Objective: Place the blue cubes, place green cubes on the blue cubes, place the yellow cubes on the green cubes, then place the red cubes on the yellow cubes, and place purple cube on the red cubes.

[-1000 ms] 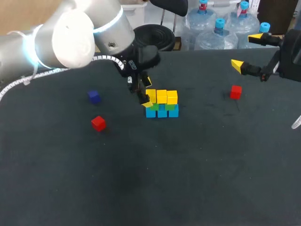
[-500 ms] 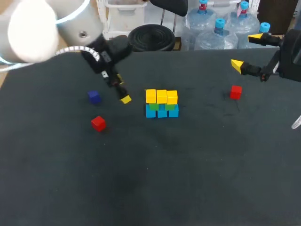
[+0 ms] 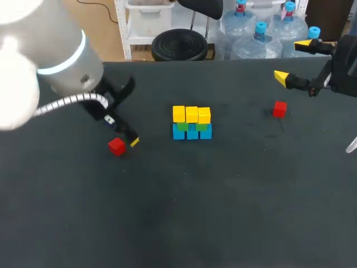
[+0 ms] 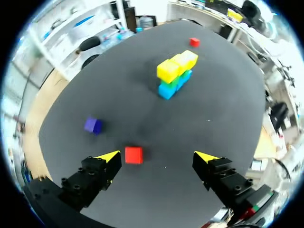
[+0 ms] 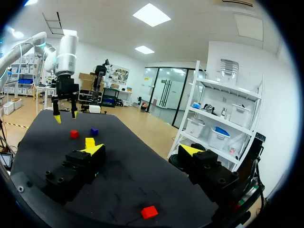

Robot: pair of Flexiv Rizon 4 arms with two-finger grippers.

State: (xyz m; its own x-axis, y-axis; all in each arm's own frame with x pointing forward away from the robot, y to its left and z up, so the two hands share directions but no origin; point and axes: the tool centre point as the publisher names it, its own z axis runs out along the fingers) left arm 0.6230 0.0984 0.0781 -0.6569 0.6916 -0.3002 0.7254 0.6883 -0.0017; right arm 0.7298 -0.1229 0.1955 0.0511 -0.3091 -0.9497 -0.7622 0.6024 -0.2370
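Hovering above the desk, left pincer spread wide and empty, red cube just beside a fingertip, purple cube, perhaps dark blue, near. Mid-desk: yellow cubes on green cubes on blue cubes. Right pincer wide, aloft near other red cube.

Open table rings the cube stack; left claw seemingly crowds a red cube.

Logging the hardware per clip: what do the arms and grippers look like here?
The left arm is silver-grey and rounded, with a white end cap, a glowing pale-blue ring and a white ribbed cable. Both the left gripper and right gripper are black, bolted blocks with yellow wedge tips.
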